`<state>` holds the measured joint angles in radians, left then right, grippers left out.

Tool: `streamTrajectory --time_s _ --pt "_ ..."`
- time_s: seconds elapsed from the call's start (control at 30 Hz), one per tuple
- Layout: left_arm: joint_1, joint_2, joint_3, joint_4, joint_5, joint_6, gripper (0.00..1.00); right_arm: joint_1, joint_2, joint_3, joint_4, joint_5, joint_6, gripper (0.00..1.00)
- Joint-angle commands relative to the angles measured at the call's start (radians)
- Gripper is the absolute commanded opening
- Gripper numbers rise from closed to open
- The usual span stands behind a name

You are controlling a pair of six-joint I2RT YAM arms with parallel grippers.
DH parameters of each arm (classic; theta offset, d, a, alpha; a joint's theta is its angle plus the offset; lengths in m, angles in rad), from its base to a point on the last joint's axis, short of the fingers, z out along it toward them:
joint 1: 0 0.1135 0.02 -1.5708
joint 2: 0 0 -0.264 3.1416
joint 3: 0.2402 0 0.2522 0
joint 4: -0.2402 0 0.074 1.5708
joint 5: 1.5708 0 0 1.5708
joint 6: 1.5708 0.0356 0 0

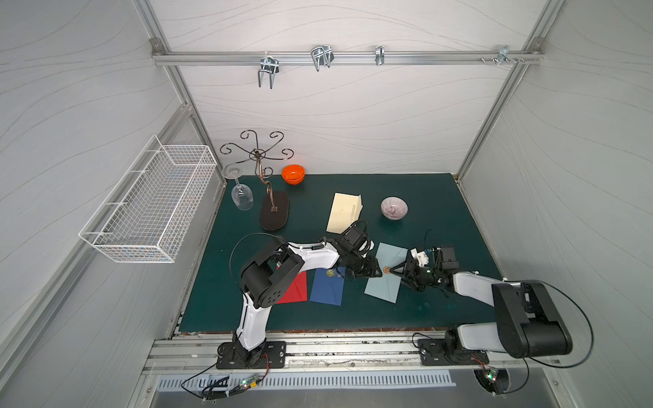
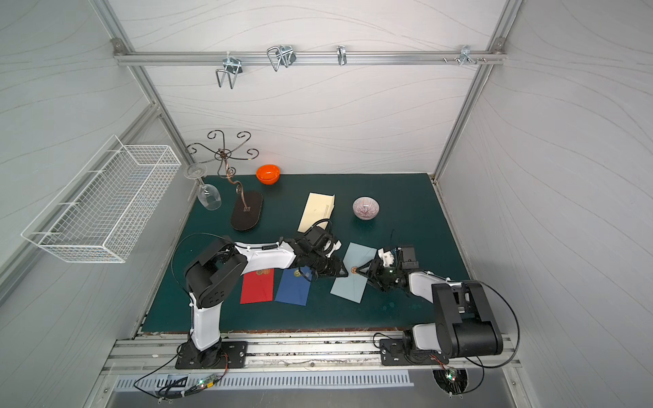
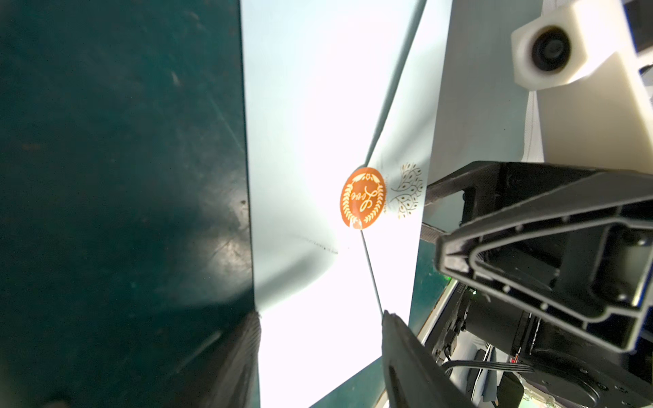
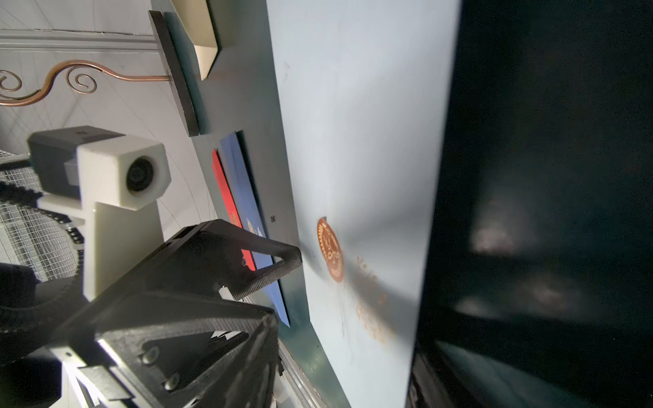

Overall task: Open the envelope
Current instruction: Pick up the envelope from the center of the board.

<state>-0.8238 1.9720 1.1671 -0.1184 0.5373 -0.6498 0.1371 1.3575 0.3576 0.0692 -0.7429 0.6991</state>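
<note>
A light blue envelope (image 1: 383, 287) (image 2: 349, 290) lies flat on the green mat, its flap held down by a round orange seal (image 1: 386, 270) (image 3: 362, 197) (image 4: 330, 249). My left gripper (image 1: 378, 273) (image 3: 319, 316) stands open at the envelope's left edge. One of its fingertips (image 3: 247, 339) is at the edge and the other is on the paper. My right gripper (image 1: 392, 271) (image 2: 358, 271) comes from the right. Its jaws are apart and its tips are over the flap beside the seal. I cannot tell whether they touch the flap.
A red envelope (image 1: 293, 288) and a dark blue envelope (image 1: 327, 289) lie under the left arm. A cream envelope (image 1: 344, 212), a patterned bowl (image 1: 394, 208), an orange bowl (image 1: 293, 174), a glass stand (image 1: 274, 212) with a wine glass (image 1: 242, 199), and a wall basket (image 1: 148, 208) are farther back.
</note>
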Motion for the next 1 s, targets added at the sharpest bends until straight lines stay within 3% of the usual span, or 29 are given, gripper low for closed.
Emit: streamTrajectory --time_s 0.0,0.6,0.97 --pt "-0.008 0.027 0.023 -0.007 0.016 0.004 0.59 0.009 0.016 -0.017 -0.006 -0.009 -0.011 0.53" --pt "-0.008 0.023 0.022 0.008 0.035 0.003 0.59 0.011 -0.011 -0.028 0.037 -0.041 -0.002 0.33" --pt "-0.008 -0.004 0.003 0.025 0.031 -0.005 0.59 0.012 -0.029 -0.027 0.024 -0.036 0.002 0.09"
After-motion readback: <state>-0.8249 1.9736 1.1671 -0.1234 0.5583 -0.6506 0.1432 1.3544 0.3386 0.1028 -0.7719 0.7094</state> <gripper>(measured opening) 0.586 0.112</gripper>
